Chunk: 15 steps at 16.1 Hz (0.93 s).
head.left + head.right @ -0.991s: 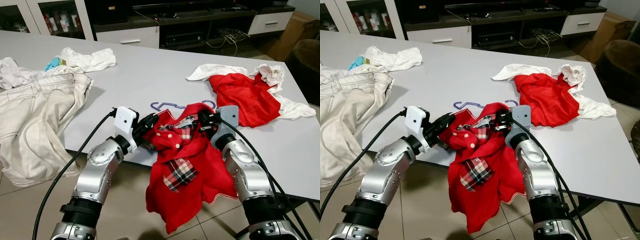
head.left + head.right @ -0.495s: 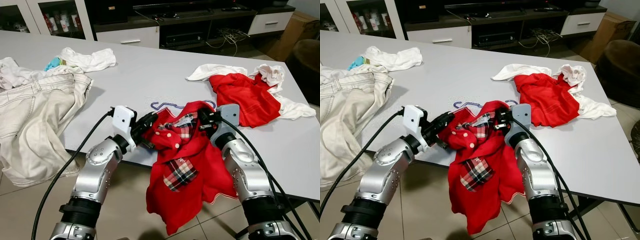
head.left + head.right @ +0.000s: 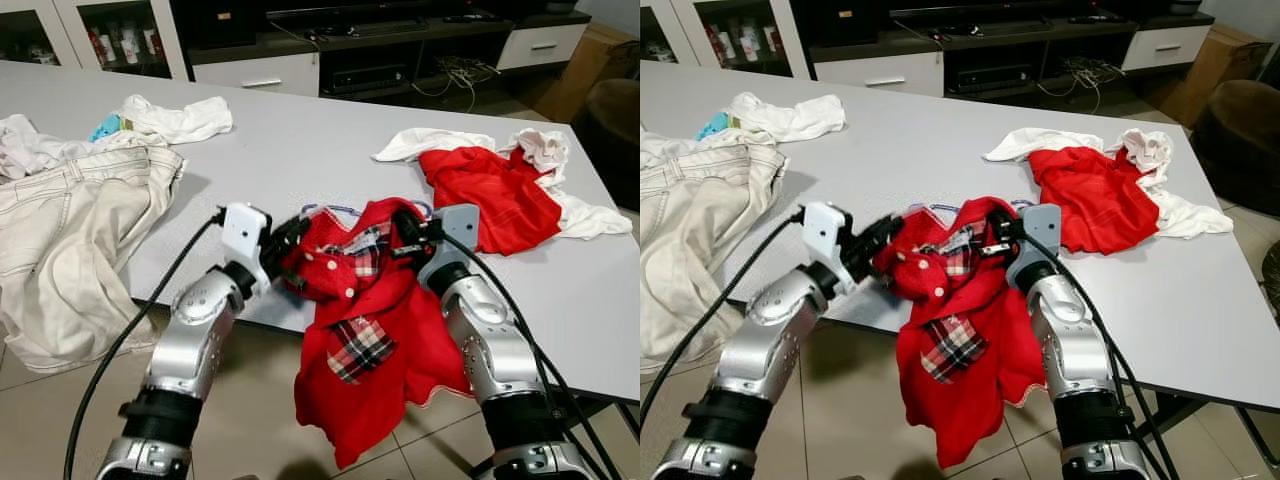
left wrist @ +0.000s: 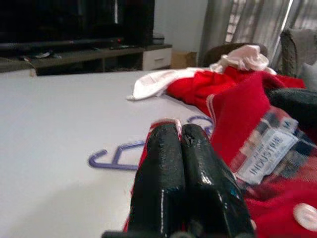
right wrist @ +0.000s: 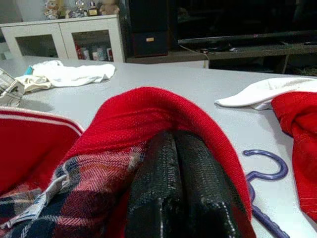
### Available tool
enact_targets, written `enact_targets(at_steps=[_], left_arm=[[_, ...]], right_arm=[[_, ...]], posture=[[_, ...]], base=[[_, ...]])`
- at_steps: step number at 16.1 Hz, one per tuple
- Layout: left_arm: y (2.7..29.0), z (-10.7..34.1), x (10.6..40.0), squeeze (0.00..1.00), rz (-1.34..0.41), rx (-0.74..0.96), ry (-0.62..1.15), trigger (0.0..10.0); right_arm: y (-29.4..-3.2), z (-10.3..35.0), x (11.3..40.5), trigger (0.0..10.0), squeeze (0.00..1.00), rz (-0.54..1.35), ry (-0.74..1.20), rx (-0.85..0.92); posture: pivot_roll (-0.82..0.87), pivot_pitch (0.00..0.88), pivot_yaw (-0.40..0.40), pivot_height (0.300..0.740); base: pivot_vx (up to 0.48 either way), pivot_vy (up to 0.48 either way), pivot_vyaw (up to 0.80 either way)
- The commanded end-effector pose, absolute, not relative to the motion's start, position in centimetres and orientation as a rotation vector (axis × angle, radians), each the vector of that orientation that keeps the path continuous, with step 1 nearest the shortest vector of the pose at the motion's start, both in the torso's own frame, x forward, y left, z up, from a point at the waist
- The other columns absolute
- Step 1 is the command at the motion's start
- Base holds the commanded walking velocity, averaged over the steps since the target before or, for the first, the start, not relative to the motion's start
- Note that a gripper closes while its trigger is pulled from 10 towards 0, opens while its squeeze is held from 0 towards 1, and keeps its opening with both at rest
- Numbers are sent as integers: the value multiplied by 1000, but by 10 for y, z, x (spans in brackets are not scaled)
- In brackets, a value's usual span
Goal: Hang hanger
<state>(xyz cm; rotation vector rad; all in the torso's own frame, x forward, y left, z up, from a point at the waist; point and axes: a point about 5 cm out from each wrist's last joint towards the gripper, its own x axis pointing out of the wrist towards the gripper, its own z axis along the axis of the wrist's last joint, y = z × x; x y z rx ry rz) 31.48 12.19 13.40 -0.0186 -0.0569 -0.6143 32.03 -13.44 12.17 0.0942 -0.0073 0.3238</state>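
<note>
Both claws, left point(image 3: 288, 252) and right point(image 3: 405, 232), pinch the shirt point(image 3: 365, 330); the hanger point(image 4: 115, 156) lies crosswise on the worktop point(image 3: 300, 150) just beyond them, nearer the left.

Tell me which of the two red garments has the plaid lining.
The red shirt held between the left pincer and right pincer, hanging off the table's near edge, shows plaid lining. The red garment lying farther right on the table shows none.
</note>
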Motion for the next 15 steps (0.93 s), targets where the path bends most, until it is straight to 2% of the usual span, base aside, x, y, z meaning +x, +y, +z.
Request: enact_targets(at_steps=[1,2,6,7,10,11,12,15], left_arm=[[126,135,319,604,-584,-8,-56,10000],[128,136,319,1000,-574,-21,-65,10000],[129,139,321,1000,-555,-15,-84,10000],[129,139,322,0,-555,-27,-87,10000],[129,142,322,0,-566,-95,-94,10000],[130,146,322,63,-564,-173,-100,10000],[131,149,323,1000,-557,-218,-111,10000],[136,157,325,1000,-543,-321,-139,10000]], right_arm=[[-140,134,322,0,0,296,-68,111],[-141,137,323,0,0,285,-79,111],[-145,145,326,0,0,254,-116,107],[-146,149,329,0,0,234,-132,105],[-149,158,334,0,0,198,-166,103],[-149,162,335,0,0,186,-185,100],[-149,165,335,0,0,183,-195,98],[-143,171,332,0,0,212,-239,52]], posture=[[-60,0,5,740],[-60,0,4,740],[-61,0,5,740],[-61,0,6,740],[-59,0,5,740],[-58,0,5,740],[-58,0,5,740],[-56,0,5,740]], base=[[0,0,0],[0,0,0],[0,0,0],[0,0,0],[0,0,0],[0,0,0],[0,0,0],[0,0,0]])
